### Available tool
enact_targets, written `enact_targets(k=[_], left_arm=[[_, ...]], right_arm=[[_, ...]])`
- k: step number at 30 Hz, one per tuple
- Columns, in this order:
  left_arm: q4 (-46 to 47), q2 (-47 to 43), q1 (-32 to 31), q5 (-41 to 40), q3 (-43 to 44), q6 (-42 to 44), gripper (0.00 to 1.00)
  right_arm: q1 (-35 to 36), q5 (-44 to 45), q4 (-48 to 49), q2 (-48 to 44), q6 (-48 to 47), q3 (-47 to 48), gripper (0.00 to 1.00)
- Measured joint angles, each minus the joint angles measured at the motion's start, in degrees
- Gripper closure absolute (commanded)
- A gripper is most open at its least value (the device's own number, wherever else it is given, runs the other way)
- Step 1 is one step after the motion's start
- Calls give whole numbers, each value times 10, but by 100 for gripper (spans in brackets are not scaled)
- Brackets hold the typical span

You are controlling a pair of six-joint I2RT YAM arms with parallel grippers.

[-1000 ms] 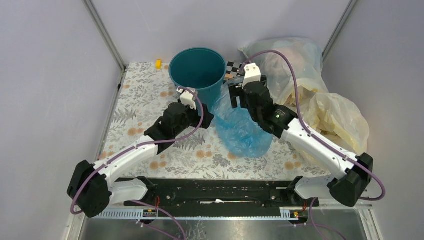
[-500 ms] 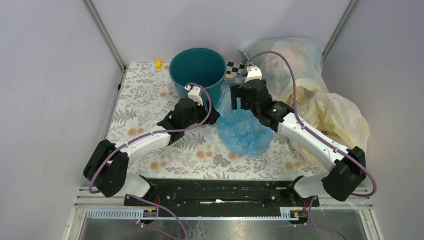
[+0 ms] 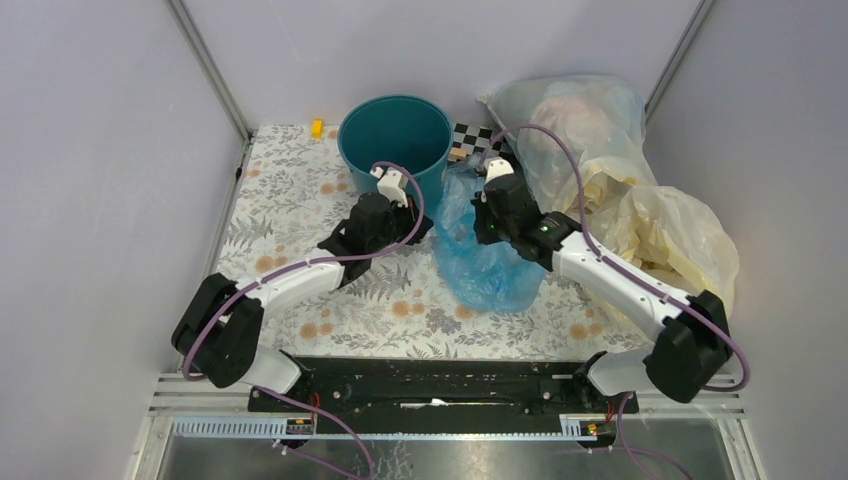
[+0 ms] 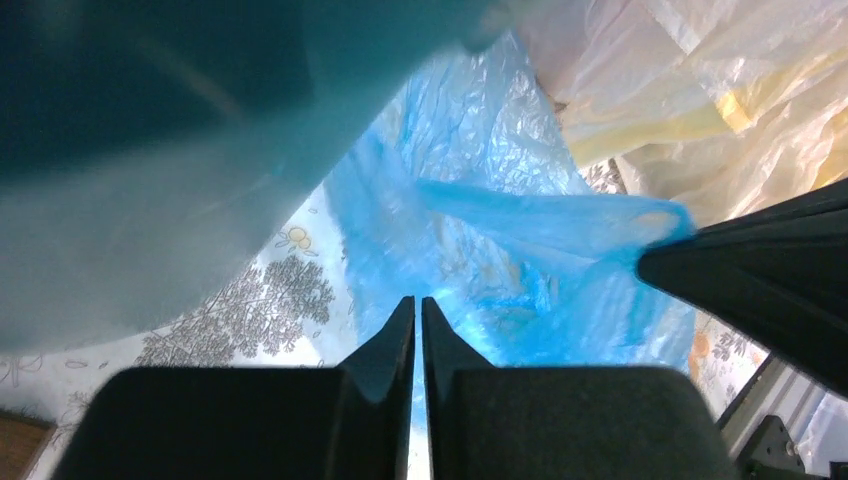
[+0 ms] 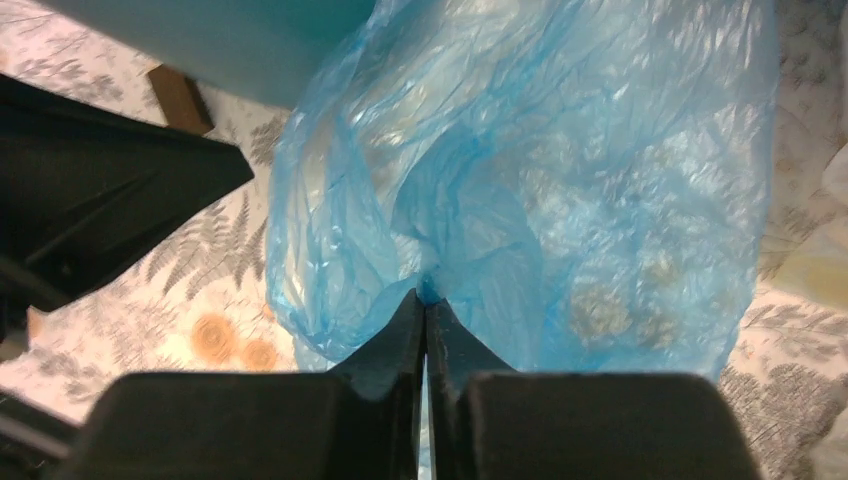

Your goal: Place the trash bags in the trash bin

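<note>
The trash bag (image 3: 487, 262) is a crinkly translucent blue sack lying on the flowered table just in front and to the right of the round teal trash bin (image 3: 394, 138). My right gripper (image 5: 425, 297) is shut on a bunched fold of the bag (image 5: 560, 190) near its upper end. The film stretches taut from that pinch in the left wrist view. My left gripper (image 4: 417, 300) sits at the bag's left edge beside the bin wall (image 4: 150, 150). Its jaws are together but for a thin slit. The blue bag (image 4: 480, 250) lies right past the tips, and no pinched film shows.
A large clear stuffed bag (image 3: 575, 115) and pale-yellow bags (image 3: 675, 235) crowd the back right corner. A checkerboard card (image 3: 468, 136) lies beside the bin, and a small yellow block (image 3: 317, 127) is at the back left. Grey walls close in on both sides.
Both grippers have gone from open to shut. The right one has dropped onto the bag's upper end and pinched it. The left one stayed beside the bin.
</note>
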Motion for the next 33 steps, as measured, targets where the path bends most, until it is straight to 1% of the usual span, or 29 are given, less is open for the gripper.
enact_targets(k=[2, 4, 6, 9, 11, 14, 19, 24, 27, 33], left_arm=[[-8, -13, 0, 0, -10, 2, 66], [-22, -33, 0, 0, -24, 3, 53], [-31, -57, 1, 0, -43, -8, 43], [-39, -86, 1, 5, -66, -26, 31], [-40, -98, 2, 16, -75, -43, 27], [-37, -112, 2, 39, -91, -74, 24], [-29, -125, -5, 69, -115, -118, 23], [-16, -122, -21, 83, -118, -144, 23], [13, -103, -32, 88, -118, -159, 24], [73, -45, -35, 103, -123, -191, 29]], right_arm=[[0, -13, -10, -22, 4, -14, 100], [0, -26, -21, -50, 6, -27, 100], [0, -44, -28, -74, 8, -38, 100], [0, -81, -33, -111, 15, -64, 100], [0, -106, -35, -129, 21, -84, 100], [0, -146, -42, -154, 33, -120, 100], [0, -197, -57, -204, 48, -170, 99], [1, -225, -75, -238, 53, -191, 99], [1, -232, -86, -244, 53, -198, 99], [1, -240, -105, -263, 53, -213, 99]])
